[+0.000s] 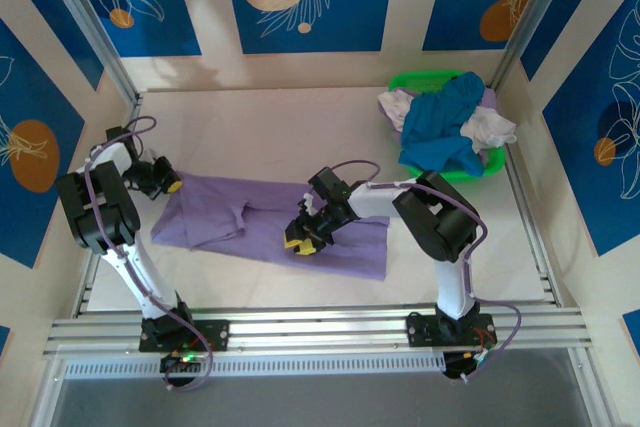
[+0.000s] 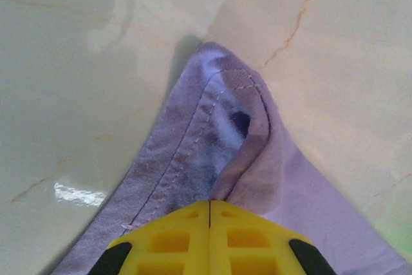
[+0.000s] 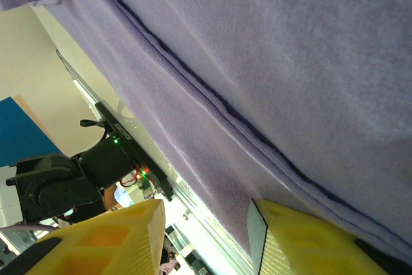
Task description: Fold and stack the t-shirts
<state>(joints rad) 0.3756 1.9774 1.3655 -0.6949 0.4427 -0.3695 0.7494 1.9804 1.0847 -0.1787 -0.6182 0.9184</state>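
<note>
One lavender t-shirt [image 1: 270, 222] lies spread on the table [image 1: 260, 127] in front of both arms. The left jaws are clenched on its far left corner, and the stitched hem [image 2: 193, 140] comes out from between the yellow fingers [image 2: 174, 239]. The right jaws stand released at the shirt's middle part. A folded edge [image 3: 212, 114] of the cloth runs just beside one finger [image 3: 302, 243], not pinched. A teal-blue t-shirt [image 1: 445, 127] and white t-shirts [image 1: 492, 127] are heaped in the green basket [image 1: 425, 79] at the far right.
</note>
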